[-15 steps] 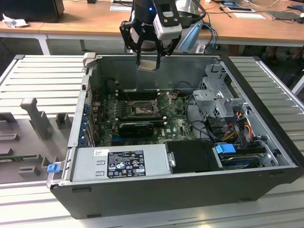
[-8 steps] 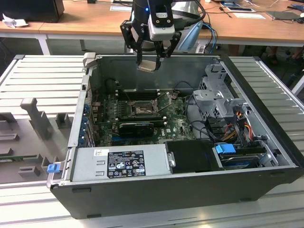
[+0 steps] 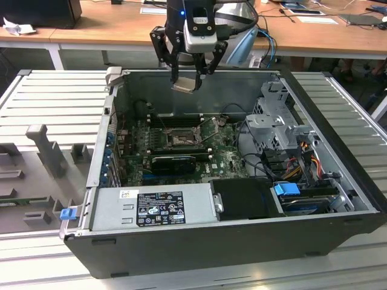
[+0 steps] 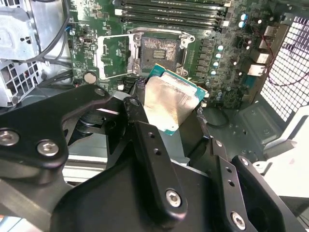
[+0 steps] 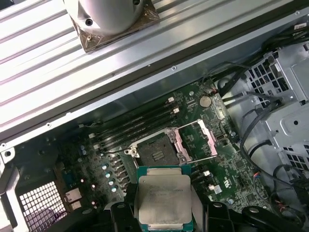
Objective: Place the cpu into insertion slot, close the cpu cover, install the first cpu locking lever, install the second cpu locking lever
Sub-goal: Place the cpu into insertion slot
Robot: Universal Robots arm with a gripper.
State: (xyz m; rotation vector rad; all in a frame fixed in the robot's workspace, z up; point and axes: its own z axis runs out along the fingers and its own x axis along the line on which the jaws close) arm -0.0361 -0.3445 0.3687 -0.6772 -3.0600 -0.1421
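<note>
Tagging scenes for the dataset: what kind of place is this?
Probably a robotics lab: an open computer case on a ribbed metal table, wooden desks behind, the gripper holding the cpu above it.

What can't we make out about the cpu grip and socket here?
The underside of the cpu: turned away, both wrist views.
Where the gripper touches it: behind its own body, second wrist view.
Pins in the insertion slot: too small, exterior view.

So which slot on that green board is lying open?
The square socket: its silver cover is flipped aside, while the end effector holds the chip. The long black slots alongside are narrow.
</note>
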